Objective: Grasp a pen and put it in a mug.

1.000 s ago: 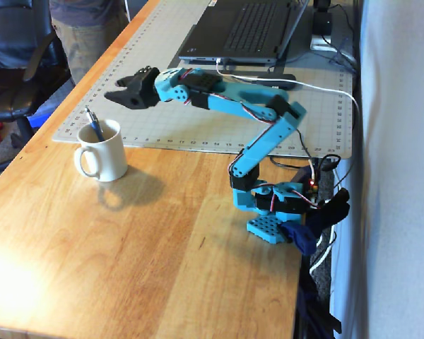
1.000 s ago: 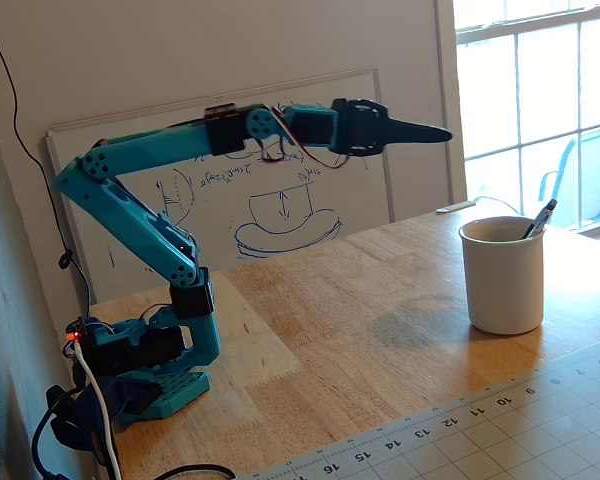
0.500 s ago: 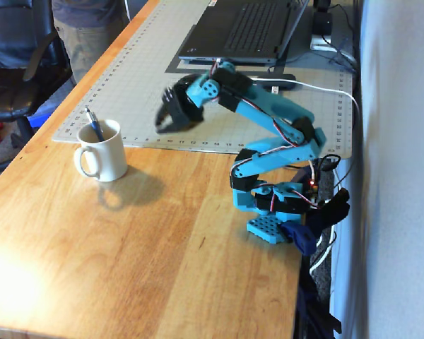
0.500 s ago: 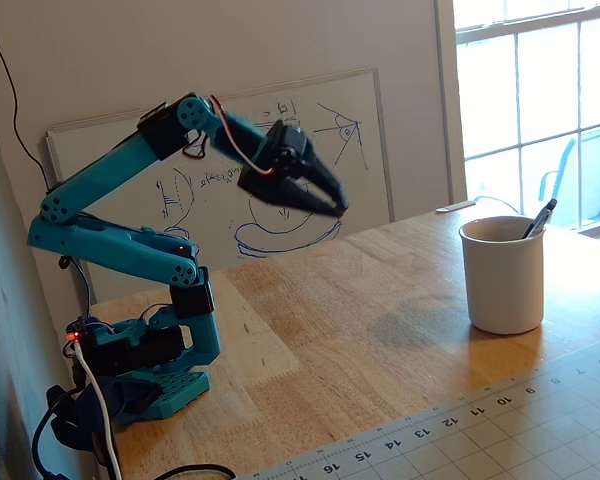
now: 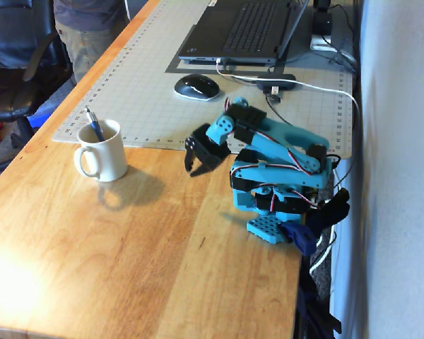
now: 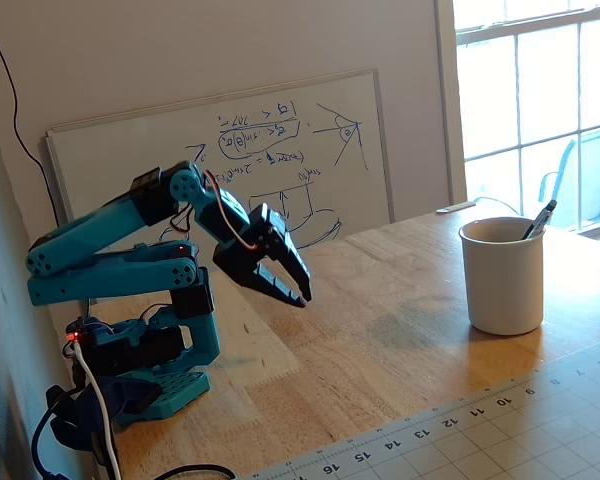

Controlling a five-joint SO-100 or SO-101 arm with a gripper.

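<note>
The cream-white mug [image 5: 102,152] stands upright on the wooden table, also seen in the other fixed view [image 6: 502,275] at the right. The dark pen [image 5: 95,125] stands inside it, leaning on the rim, with its upper end sticking out [image 6: 540,219]. My blue arm is folded back near its base. My gripper [image 5: 192,167] hangs a little above the table, well apart from the mug, jaws close together and empty; it also shows in the other fixed view [image 6: 298,293].
A grey cutting mat [image 5: 148,85] lies behind the mug with a black mouse [image 5: 196,87] and a laptop [image 5: 244,30] on it. A whiteboard [image 6: 230,160] leans on the wall behind the arm. Cables trail by the base [image 5: 272,226].
</note>
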